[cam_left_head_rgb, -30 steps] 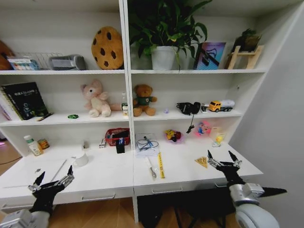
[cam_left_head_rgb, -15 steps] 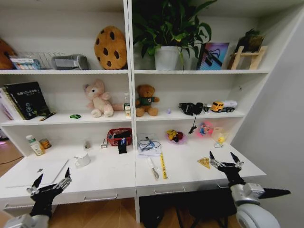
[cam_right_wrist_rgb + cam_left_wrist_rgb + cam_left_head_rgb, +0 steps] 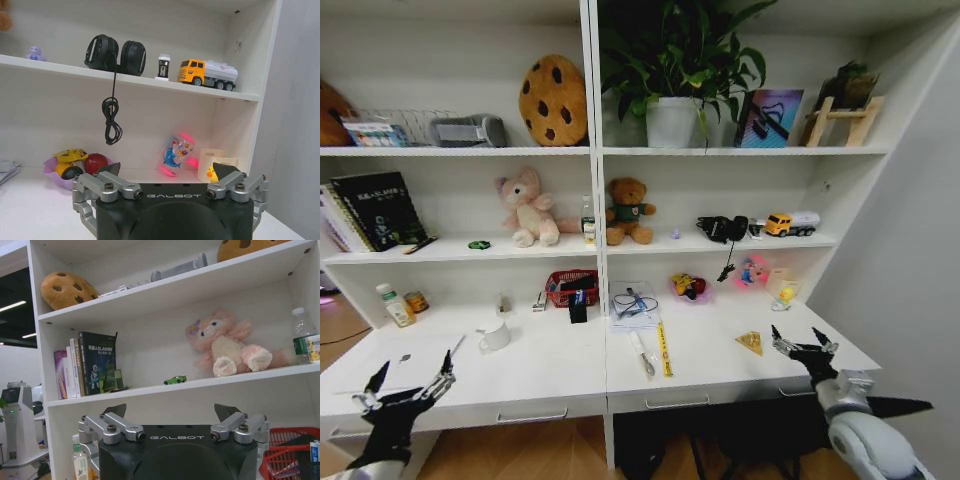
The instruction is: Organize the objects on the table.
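Smooth white table [image 3: 550,375]; spread, empty left gripper [image 3: 405,385], right gripper [image 3: 804,342].

The tabletop [image 3: 550,375] holds a knife and a yellow ruler near its front edge. Toward the back edge stands a red basket [image 3: 570,287]; the low shelf [image 3: 450,251] overhead limits reach.

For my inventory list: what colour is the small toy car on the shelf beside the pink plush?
Green. The toy car shows best in the left wrist view.
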Robot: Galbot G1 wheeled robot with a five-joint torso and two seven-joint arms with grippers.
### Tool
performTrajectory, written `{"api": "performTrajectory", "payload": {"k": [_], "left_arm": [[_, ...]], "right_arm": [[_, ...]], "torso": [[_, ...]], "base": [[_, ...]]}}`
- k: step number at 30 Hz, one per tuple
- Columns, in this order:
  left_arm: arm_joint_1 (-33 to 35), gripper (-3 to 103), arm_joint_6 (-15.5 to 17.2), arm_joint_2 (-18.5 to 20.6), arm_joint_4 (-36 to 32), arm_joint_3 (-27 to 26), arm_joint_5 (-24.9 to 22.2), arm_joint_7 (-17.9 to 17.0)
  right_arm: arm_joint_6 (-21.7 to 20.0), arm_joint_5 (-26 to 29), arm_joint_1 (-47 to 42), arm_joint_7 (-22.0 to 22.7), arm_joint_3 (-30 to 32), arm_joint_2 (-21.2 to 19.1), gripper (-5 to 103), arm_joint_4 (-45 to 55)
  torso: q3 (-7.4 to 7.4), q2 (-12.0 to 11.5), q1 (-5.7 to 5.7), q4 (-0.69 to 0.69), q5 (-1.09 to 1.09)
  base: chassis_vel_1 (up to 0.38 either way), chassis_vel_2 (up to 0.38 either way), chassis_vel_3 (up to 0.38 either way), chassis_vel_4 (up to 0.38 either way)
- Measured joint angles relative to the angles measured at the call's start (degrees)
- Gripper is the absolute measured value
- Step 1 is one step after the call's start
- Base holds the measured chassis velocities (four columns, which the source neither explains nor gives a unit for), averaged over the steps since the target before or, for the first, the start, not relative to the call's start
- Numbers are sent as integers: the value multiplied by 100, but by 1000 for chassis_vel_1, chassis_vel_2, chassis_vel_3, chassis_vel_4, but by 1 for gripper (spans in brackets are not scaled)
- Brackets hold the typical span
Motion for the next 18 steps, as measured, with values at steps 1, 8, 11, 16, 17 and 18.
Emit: {"api": "performTrajectory", "payload": {"k": [1,8,11,16,17,18], "left_arm": [[23,97,67,10,-82,4,-37,-30],[220,98,277,-7,-487,15,-143,-62],[280,98,411,7,-567,-17,-262,-125],[338,98,650,22,-585,-30,-340,-271],[338,98,652,22,-585,-30,-340,-272],[338,98,652,22,-585,-30,-340,-272]], "right_arm": [[5,-8,13,3,-10,2,100,-6],[45,-29,16,9,-26,7,100,-9],[61,-36,12,10,-23,15,100,-9],[116,-112,-8,20,-62,101,100,-19],[123,-117,-6,21,-76,113,100,-55],[123,-117,-6,21,-76,113,100,-55]], "torso": [[0,0,0,0,0],[0,0,0,0,0],[0,0,0,1,1],[0,0,0,1,-1],[0,0,0,1,-1],[0,0,0,1,-1]], "base": [[0,0,0,0],[0,0,0,0],[0,0,0,0],[0,0,0,0],[0,0,0,0],[0,0,0,0]]}}
